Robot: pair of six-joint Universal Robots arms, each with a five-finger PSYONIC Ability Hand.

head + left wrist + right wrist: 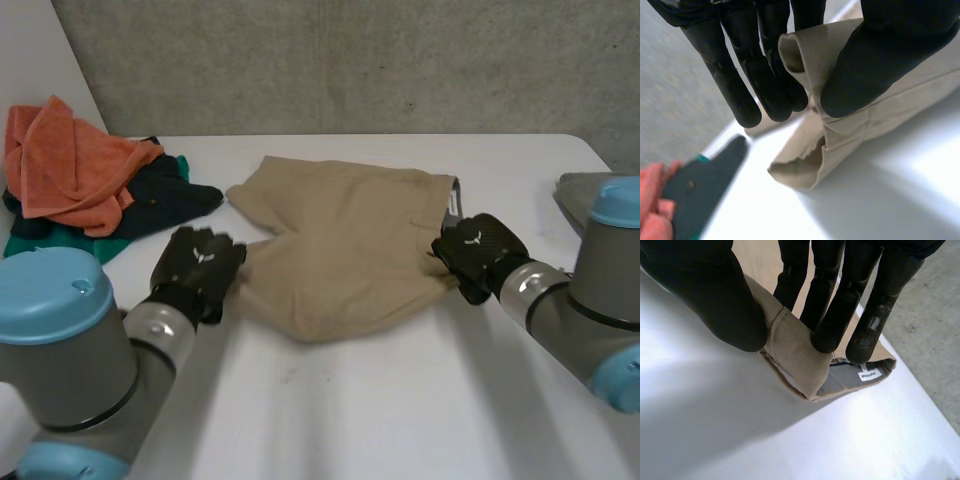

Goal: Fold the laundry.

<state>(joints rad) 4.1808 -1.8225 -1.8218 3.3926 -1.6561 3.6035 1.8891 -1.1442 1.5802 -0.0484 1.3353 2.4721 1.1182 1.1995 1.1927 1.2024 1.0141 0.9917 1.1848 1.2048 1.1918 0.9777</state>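
Beige shorts (340,240) lie mid-table, a near part doubled over in a rounded fold. My left hand (198,265) is at their left leg end. In the left wrist view its thumb (880,55) and fingers (775,85) pinch the hemmed leg edge of the shorts (840,125), lifted a little off the table. My right hand (478,252) is at the waistband on the right. There its thumb (720,305) and fingers (832,315) pinch the folded waistband of the shorts (800,355), whose grey lining and white label (867,375) show.
A laundry pile lies at the far left: an orange towel (65,165) on dark navy (165,200) and green (45,240) garments, also beyond the left hand's fingertips (700,185). A grey cloth (580,190) sits at the right table edge. White table (400,400) spreads in front.
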